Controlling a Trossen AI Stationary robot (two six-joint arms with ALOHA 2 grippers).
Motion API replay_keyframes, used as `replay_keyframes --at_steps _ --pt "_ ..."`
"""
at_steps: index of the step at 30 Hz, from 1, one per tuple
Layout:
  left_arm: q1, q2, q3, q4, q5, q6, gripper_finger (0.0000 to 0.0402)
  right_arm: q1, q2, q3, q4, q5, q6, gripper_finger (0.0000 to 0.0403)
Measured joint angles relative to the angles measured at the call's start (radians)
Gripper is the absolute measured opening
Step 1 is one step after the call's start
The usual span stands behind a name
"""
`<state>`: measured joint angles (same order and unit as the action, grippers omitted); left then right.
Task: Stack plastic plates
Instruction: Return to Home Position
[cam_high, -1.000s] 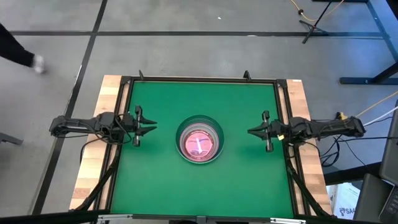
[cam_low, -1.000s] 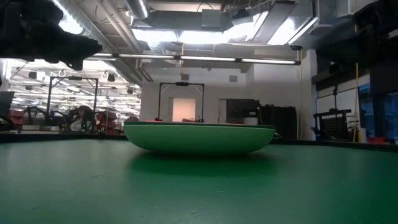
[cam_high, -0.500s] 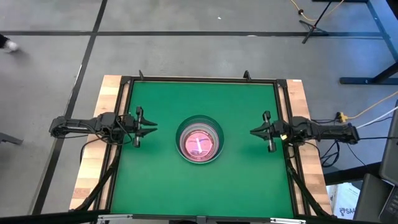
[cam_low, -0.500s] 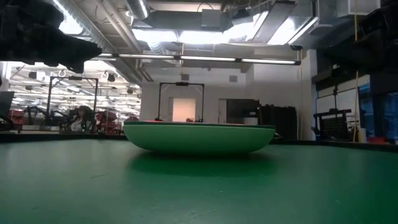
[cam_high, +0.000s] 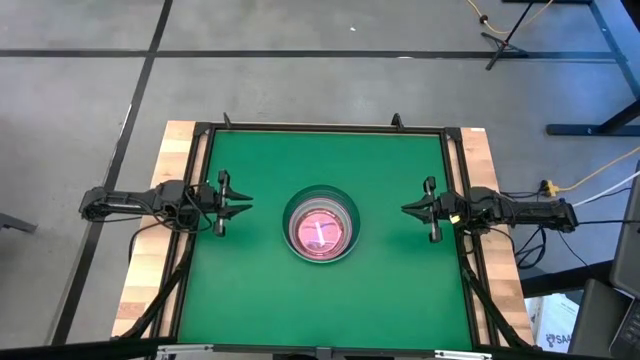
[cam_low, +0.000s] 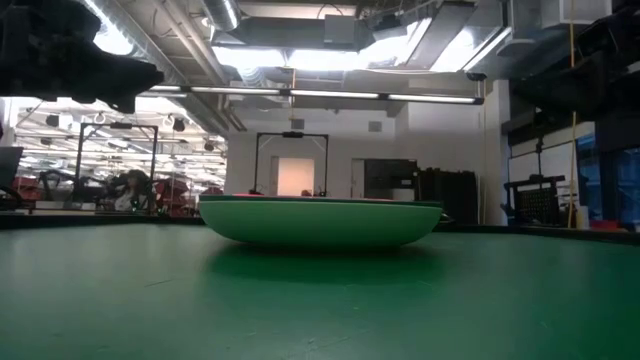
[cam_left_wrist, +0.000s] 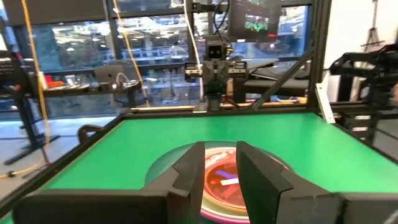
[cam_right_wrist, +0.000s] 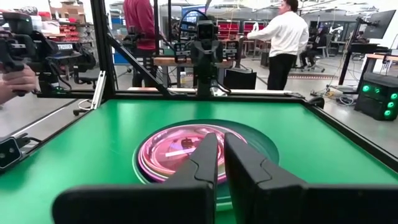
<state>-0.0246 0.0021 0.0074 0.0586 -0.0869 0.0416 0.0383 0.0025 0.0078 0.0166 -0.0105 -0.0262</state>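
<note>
The plastic plates stand in one stack (cam_high: 320, 224) at the middle of the green mat. A pink translucent plate lies on top inside a dark teal rim. In the low view the light green bottom plate (cam_low: 320, 222) rests on the mat by its base. My left gripper (cam_high: 245, 205) hovers left of the stack, open by a narrow gap (cam_left_wrist: 221, 163), pointing at the plates (cam_left_wrist: 224, 180). My right gripper (cam_high: 404, 209) hovers right of the stack, shut (cam_right_wrist: 221, 140), pointing at the plates (cam_right_wrist: 180, 149). Neither touches anything.
A black frame (cam_high: 320, 128) borders the green mat, with wooden table strips (cam_high: 150, 230) outside it. Bare mat lies all around the stack. People stand in the room beyond the table (cam_right_wrist: 283, 34), and a person's hand (cam_right_wrist: 15, 79) shows off the table's side.
My right arm has drawn back a little toward the table's right edge and then held still. The stack and my left arm have stayed put.
</note>
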Motion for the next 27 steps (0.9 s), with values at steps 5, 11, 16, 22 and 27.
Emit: replay_keyframes --at_steps 5,11,16,22,27 --pt "0.0 0.0 0.0 -0.015 -0.019 0.02 0.0085 0.0 0.002 0.0 0.0 0.011 -0.005 0.0024" --pt "0.0 0.0 0.0 -0.021 -0.076 0.02 0.0085 0.0 0.002 0.0 -0.002 0.011 -0.005 0.0024" --pt "0.0 0.0 0.0 -0.02 -0.079 0.02 0.0085 0.0 0.002 0.0 -0.002 0.01 -0.005 0.0024" --pt "0.0 0.0 0.0 -0.021 -0.079 0.02 0.0085 0.0 0.002 0.0 -0.003 0.009 -0.005 0.0024" --pt "0.0 0.0 0.0 -0.021 -0.079 0.02 0.0085 0.0 0.002 0.0 -0.003 0.008 -0.005 0.0024"
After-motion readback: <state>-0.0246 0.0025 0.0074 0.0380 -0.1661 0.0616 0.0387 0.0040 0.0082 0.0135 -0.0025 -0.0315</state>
